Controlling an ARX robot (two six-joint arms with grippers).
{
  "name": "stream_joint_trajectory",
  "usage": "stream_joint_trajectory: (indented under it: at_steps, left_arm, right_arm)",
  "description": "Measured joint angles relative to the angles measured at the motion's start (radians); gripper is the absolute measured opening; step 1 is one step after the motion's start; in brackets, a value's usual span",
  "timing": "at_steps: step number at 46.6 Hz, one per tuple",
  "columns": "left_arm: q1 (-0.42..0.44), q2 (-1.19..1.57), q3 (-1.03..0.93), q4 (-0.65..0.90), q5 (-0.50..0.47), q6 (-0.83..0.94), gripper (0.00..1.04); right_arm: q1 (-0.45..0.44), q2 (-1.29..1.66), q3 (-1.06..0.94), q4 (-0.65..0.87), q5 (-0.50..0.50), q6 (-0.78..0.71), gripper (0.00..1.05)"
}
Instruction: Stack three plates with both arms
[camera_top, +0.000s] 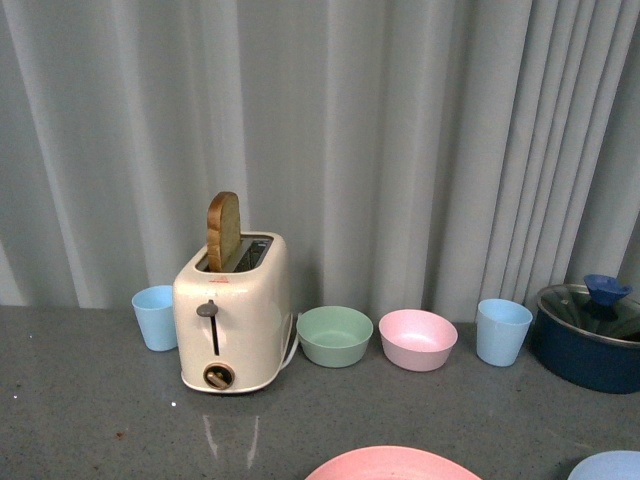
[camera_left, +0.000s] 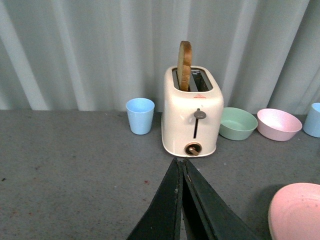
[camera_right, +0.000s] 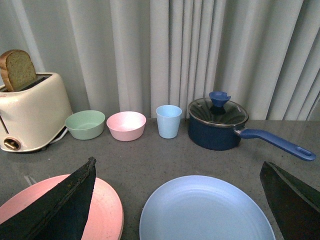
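The right fingers (camera_right: 65, 205) stand spread wide, the light blue plate (camera_right: 207, 212) flat on the tabletop (camera_right: 165, 155) between them: that arm is nearer. The left fingers (camera_left: 165, 210) are pressed together, the pink plate (camera_left: 297, 212) lying off to their side, toward the right arm.

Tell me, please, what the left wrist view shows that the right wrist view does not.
Only the left wrist view shows the blue cup standing alone beside the toaster, and the left gripper, which is shut. Only the right wrist view shows the blue plate, the dark blue pot with its lid, and the right gripper, which is open. Both share the toaster with its slice of bread, the green bowl, the pink bowl, the pink plate and the other blue cup.
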Motion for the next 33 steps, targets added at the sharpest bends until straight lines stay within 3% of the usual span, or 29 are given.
stream_joint_trajectory:
  at_steps: [23, 33]
  left_arm:
    - [0.023, -0.224, -0.093, -0.111, 0.004, -0.003, 0.04]
    - [0.023, -0.377, -0.094, -0.250, 0.005, -0.003, 0.04]
  right_arm:
    - [0.000, 0.000, 0.000, 0.000, 0.000, 0.000, 0.97]
    - [0.000, 0.000, 0.000, 0.000, -0.001, 0.000, 0.97]
